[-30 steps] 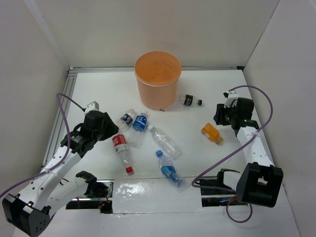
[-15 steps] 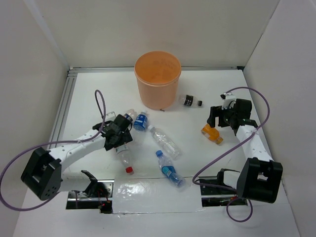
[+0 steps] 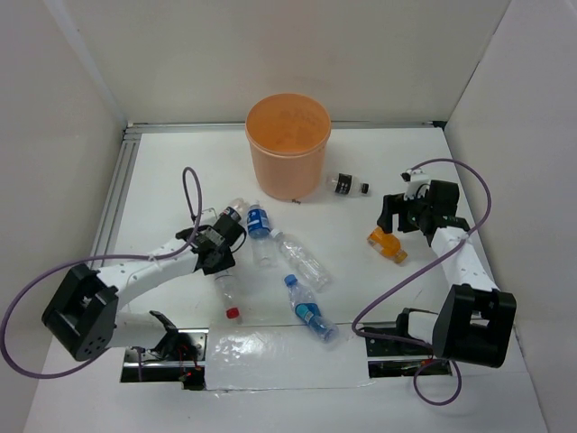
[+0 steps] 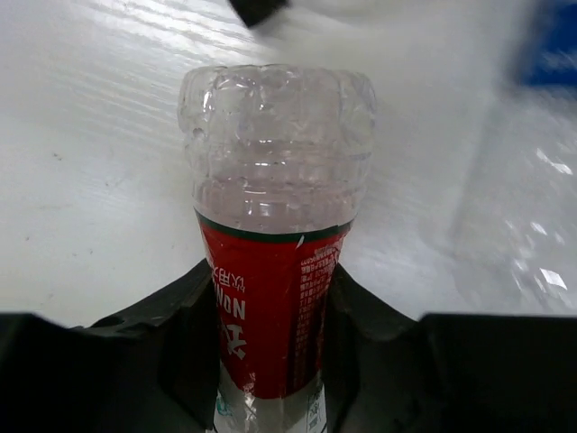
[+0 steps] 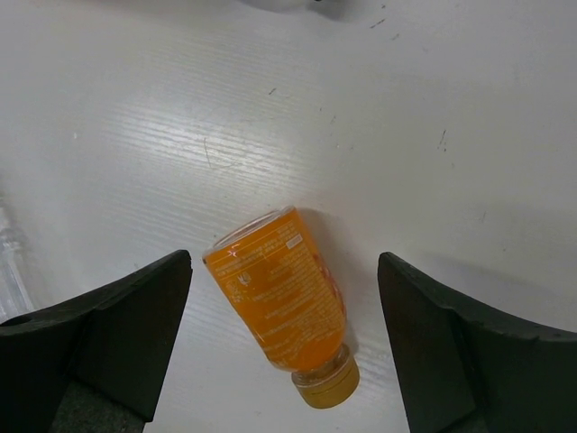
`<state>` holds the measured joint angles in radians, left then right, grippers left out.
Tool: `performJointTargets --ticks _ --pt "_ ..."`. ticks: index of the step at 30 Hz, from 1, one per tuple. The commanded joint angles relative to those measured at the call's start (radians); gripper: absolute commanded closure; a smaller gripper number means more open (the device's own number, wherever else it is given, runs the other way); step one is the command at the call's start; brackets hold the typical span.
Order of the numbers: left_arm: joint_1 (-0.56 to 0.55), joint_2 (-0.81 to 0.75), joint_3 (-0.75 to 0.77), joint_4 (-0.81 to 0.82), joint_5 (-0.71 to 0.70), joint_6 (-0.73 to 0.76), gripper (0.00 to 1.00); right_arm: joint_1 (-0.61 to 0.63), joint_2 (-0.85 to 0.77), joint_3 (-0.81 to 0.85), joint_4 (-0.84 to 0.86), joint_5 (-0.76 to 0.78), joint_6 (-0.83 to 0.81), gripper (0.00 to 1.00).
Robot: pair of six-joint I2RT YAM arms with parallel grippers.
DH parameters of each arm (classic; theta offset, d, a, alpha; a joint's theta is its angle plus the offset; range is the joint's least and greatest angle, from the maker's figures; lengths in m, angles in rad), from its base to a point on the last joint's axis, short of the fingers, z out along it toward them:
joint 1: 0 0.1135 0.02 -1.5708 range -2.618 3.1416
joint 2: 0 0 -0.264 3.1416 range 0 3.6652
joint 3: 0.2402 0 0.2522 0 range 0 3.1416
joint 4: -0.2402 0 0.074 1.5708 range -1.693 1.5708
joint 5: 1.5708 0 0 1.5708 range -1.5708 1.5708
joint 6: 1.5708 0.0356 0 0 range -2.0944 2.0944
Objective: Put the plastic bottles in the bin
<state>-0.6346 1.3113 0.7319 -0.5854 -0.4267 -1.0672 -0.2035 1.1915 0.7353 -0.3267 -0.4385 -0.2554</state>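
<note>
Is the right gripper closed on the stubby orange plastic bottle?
No: the right gripper stands open, and the stubby orange plastic bottle lies untouched between its jaws.

Left claw (image 4: pixel 270 307) now around red-label bottle (image 4: pixel 273 180); right claw (image 5: pixel 284 262) still over orange bottle (image 5: pixel 281 307)

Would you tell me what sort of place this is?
Probably a robot test cell: white walls box in the tabletop, two robot arms sit at its edge, and plastic bottles lie near an orange bin.
</note>
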Motion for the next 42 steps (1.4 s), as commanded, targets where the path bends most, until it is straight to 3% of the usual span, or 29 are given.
performJointTargets --ticks 1,3,5,6,8,9,10,13,14,18,21,24,25,27,29,30,33,34,35,40,42 --pt "-0.097 -0.157 0.111 -0.121 -0.072 0.065 0.95 -0.005 0.008 0.058 -0.023 -0.04 -0.051 0.14" --pt "-0.135 -0.219 0.237 -0.158 -0.063 0.134 0.98 -0.005 0.017 0.058 -0.023 -0.068 -0.077 0.28" --pt "-0.16 -0.276 0.35 -0.124 0.001 0.264 0.99 -0.005 0.017 0.067 -0.032 -0.094 -0.117 0.52" --pt "-0.16 -0.276 0.388 -0.067 0.023 0.304 0.99 -0.005 0.017 0.067 -0.032 -0.127 -0.134 0.52" --pt "-0.16 -0.244 0.513 -0.012 0.036 0.403 1.0 -0.005 0.031 0.076 -0.043 -0.161 -0.188 0.43" --pt "-0.16 -0.216 0.562 0.018 0.036 0.432 1.0 -0.005 0.031 0.076 -0.043 -0.181 -0.203 0.22" --pt "-0.16 -0.184 0.608 0.092 0.026 0.467 1.0 -0.005 0.046 0.09 -0.055 -0.181 -0.214 0.15" --pt "-0.136 -0.02 0.797 0.302 -0.007 0.617 1.0 -0.005 0.104 0.125 -0.104 -0.192 -0.249 0.04" --pt "-0.135 0.023 0.839 0.373 -0.018 0.707 1.0 -0.005 0.105 0.125 -0.115 -0.201 -0.26 0.04" --pt "-0.085 0.248 1.061 0.663 -0.076 0.82 1.0 -0.005 0.109 0.125 -0.149 -0.215 -0.281 0.0" --pt "-0.031 0.445 1.263 0.714 -0.159 0.784 1.0 -0.005 0.069 0.099 -0.149 -0.215 -0.292 0.0" --pt "0.029 0.609 1.451 0.664 -0.19 0.704 0.98 -0.005 0.033 0.076 -0.16 -0.215 -0.315 0.0" --pt "0.044 0.658 1.478 0.683 -0.211 0.693 0.9 -0.005 0.019 0.061 -0.16 -0.203 -0.324 0.0" --pt "0.056 0.701 1.494 0.699 -0.211 0.719 0.86 -0.005 0.005 0.047 -0.16 -0.189 -0.334 0.0" --pt "0.056 0.746 1.518 0.681 -0.221 0.749 0.75 -0.005 -0.004 0.033 -0.15 -0.164 -0.343 0.0" --pt "0.056 0.764 1.529 0.661 -0.221 0.759 0.59 -0.005 -0.004 0.033 -0.15 -0.164 -0.343 0.0" --pt "0.076 0.778 1.476 0.634 -0.172 0.733 0.26 -0.005 0.026 0.042 -0.15 -0.138 -0.369 0.0" --pt "0.076 0.764 1.425 0.645 -0.155 0.733 0.06 -0.005 0.04 0.042 -0.161 -0.138 -0.369 0.0" --pt "0.076 0.755 1.408 0.645 -0.108 0.733 0.0 -0.005 0.069 0.052 -0.173 -0.129 -0.399 0.0" --pt "0.076 0.674 1.39 0.621 0.037 0.746 0.0 0.015 0.157 0.061 -0.183 -0.082 -0.467 0.0" --pt "0.065 0.567 1.341 0.621 0.06 0.804 0.0 0.035 0.216 0.061 -0.183 -0.054 -0.49 0.0"
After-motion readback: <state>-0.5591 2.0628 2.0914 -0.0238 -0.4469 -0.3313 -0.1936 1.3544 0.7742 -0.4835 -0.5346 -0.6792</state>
